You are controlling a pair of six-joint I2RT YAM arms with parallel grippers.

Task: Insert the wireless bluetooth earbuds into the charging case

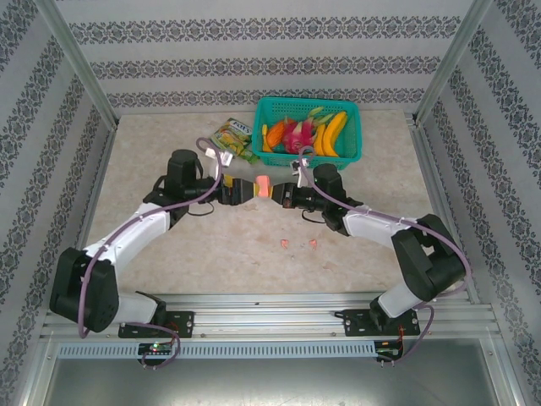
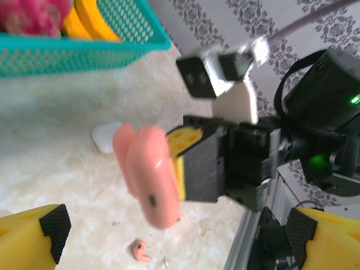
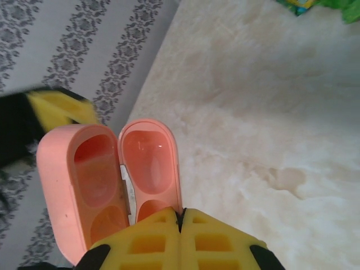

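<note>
**Pink case held up by the right pincer, left pincer spread wide**

The pink charging case [image 1: 263, 186] hangs above the middle of the bench [image 1: 152, 144], between the tips of the two arms and clear of the surface. The right pincer [image 1: 281, 194] has hold of it. In the right wrist view that pincer [image 3: 180, 216] is squeezed tight, its yellow fingers [image 3: 146, 244] nipping the near edge of the case [image 3: 107, 174]. The case is hinged open, its two halves side by side with their hollow insides turned toward that camera. The left wrist view shows the smooth outer back of the case [image 2: 149, 177], with the right pincer [image 2: 188, 163] gripping it from the right.

The left pincer [image 1: 239, 191] sits just beside the case on its left. Its jaws stand far apart, one finger at each bottom corner of the left wrist view, and it holds nothing [image 2: 177, 228]. Whether either finger brushes the case cannot be told.

Two pink earbuds [image 1: 283, 243] [image 1: 313, 244] lie on the bench nearer the arm bases, close to each other and apart from the case. One of them [image 2: 140, 250] shows on the bench below the raised case. A small white rounded object [image 2: 107, 136] rests on the bench beyond the case.

At the far side stands a teal basket [image 1: 296, 101] holding bananas and other bright fruit. A snack packet [image 1: 232, 138] lies just beside it on the left.
</note>
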